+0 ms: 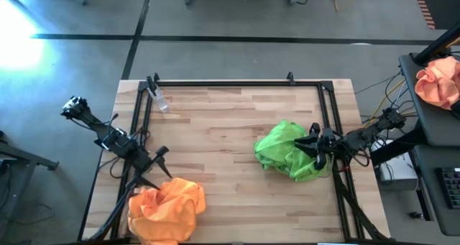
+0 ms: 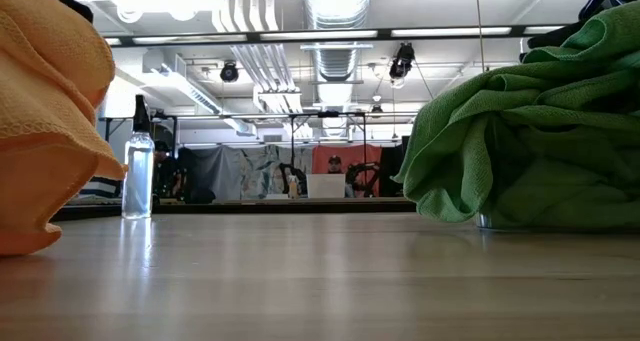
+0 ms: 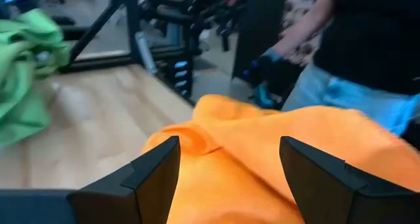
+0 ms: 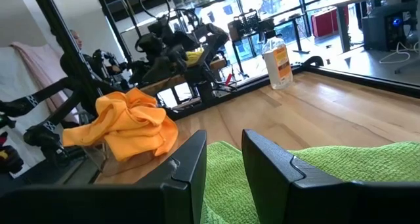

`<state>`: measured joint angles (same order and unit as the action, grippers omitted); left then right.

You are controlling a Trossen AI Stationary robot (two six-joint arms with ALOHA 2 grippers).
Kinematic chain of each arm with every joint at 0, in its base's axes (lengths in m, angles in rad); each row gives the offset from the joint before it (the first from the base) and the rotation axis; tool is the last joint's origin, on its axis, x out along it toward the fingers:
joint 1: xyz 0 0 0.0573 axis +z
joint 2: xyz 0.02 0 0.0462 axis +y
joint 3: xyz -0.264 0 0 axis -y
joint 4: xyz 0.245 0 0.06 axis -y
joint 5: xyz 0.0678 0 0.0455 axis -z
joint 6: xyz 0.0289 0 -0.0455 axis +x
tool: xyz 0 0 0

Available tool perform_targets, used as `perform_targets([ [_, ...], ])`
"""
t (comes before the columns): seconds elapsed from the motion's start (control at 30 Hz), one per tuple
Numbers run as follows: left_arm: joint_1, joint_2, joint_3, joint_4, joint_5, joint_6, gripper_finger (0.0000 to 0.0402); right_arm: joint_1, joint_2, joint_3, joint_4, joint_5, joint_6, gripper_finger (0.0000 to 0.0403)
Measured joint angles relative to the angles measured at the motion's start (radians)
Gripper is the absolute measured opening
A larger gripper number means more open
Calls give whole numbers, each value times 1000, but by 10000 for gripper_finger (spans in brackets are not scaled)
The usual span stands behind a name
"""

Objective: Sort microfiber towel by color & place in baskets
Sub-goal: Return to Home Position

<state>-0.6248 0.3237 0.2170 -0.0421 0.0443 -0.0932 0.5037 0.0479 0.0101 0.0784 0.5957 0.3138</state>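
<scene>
Lying crumpled, fuzzy: orange towels (image 1: 167,209) heaped left, green towels (image 1: 291,150) right; left fingers (image 3: 157,166) spread empty; right fingers (image 4: 190,159) narrowly parted.

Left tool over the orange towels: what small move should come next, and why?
Probably lift the left tool up and back from the orange towels: its fingers are open and empty, the green towels lie heaped apart beside the right tool, and no loose towel shows on the table.

A robotics lab or workshop: exposed ceiling ducts (image 2: 335,6), concrete floor (image 1: 215,15), loose cables (image 1: 392,87), framed wooden counter (image 1: 230,130).
</scene>
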Motion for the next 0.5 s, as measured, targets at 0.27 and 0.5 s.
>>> perform_targets([
  [0.27,0,-98,-96,123,29,-5,244,0,0,0,3,0,0,91],
  [0.5,0,-163,-114,133,46,7,244,0,0,0,4,0,0,91],
])
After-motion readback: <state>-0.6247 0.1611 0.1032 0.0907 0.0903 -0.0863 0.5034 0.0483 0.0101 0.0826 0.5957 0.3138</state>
